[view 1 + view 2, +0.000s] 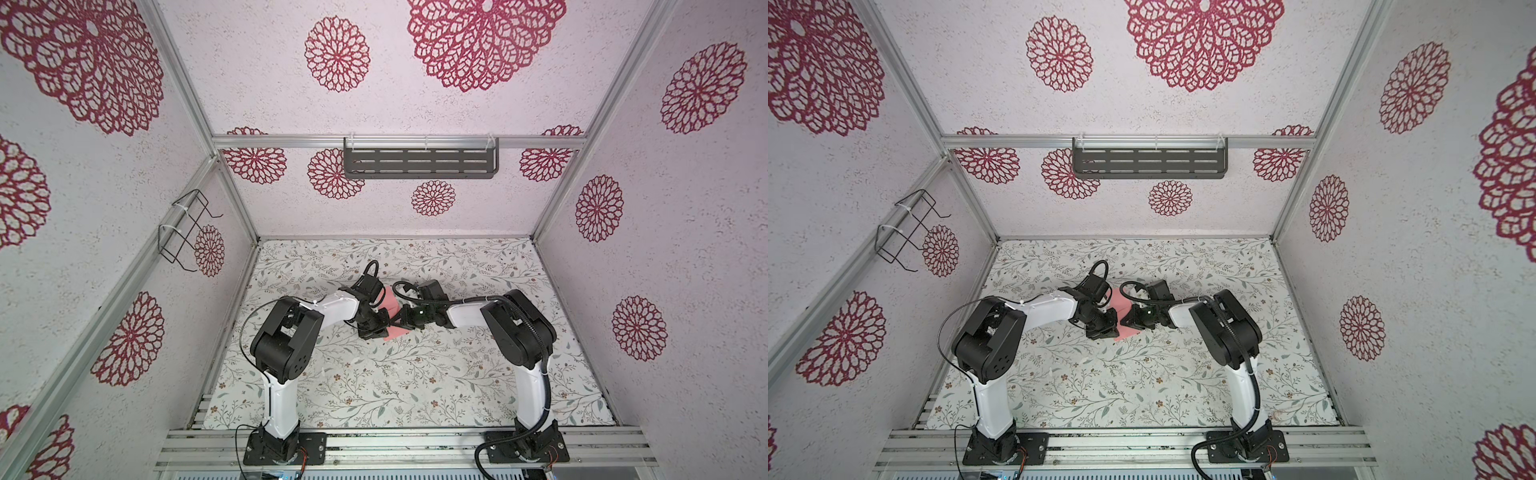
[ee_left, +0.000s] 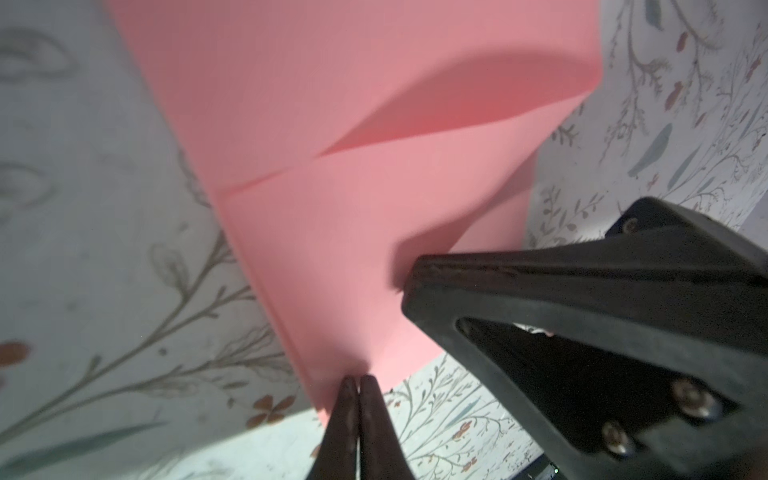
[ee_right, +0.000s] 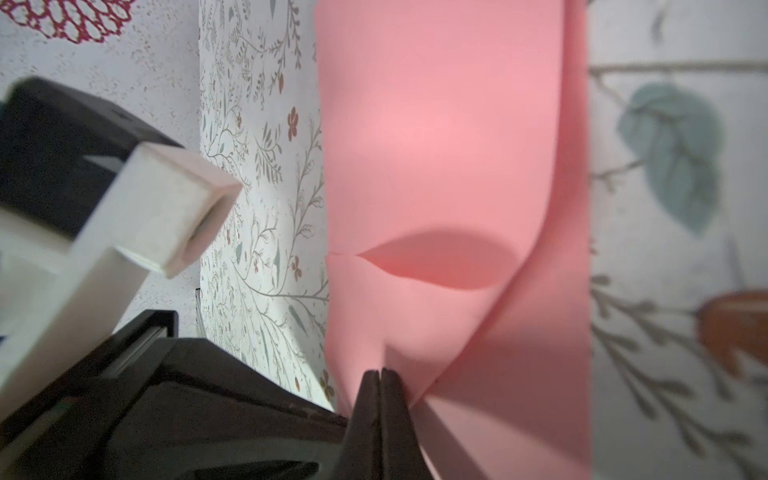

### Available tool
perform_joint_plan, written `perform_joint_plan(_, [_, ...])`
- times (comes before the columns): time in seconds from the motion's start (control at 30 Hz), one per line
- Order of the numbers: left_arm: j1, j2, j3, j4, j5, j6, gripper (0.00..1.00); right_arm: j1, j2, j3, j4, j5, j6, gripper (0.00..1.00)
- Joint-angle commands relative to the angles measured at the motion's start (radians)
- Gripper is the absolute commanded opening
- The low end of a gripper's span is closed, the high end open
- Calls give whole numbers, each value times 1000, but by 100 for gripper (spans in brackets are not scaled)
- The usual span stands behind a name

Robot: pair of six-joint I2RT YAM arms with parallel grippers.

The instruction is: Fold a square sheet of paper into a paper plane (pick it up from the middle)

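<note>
- The left gripper (image 2: 358,384) sits at the bottom centre of the left wrist view. Its two dark fingers (image 2: 376,419) are pressed flat together, and their tips nip the lower corner of the square sheet of paper (image 2: 353,249).
- The right gripper (image 3: 380,376), at the bottom centre of the right wrist view, is also closed tight. It pinches the paper's edge, and the sheet puckers into a soft dimple around the tips.
- The paper is plain salmon pink with no pattern, and it is no longer flat. It lies in more than one layer.
- In the left wrist view a sharp folded edge runs from the frame's middle left down to the fingertips.
- Across the middle of both wrist views a loose flap edge bows away from the layer beneath. This opens a shadowed, eye-shaped pocket.
- In the right wrist view a second layer trails along the right side of the sheet as a darker pink band.
- In both top views the sheet (image 1: 395,332) (image 1: 1126,332) is near the centre of the frame, between the two grippers, which meet tip to tip over it. Only small pink patches show past the black wrists.
- Whether the sheet rests on the floral table (image 1: 374,386) or hangs just clear of it cannot be told.
</note>
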Motion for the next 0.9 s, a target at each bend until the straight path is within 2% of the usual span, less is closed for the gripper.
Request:
perform_joint_plan(0.0, [0,-28,20,-4,-11,-8,9,-6,15,2,-46,49,-8,1])
perform_joint_plan(0.43, [0,59,20,-116,-89,19,0,-18,24,3,-9,29,12,1])
perform_joint_plan(0.63, [0,71,-2,-165,-110,34,0,-83,68,37,17,8,22,1])
perform_joint_plan(0.87, [0,71,-4,-165,-110,35,0,-163,112,116,-26,44,-10,1])
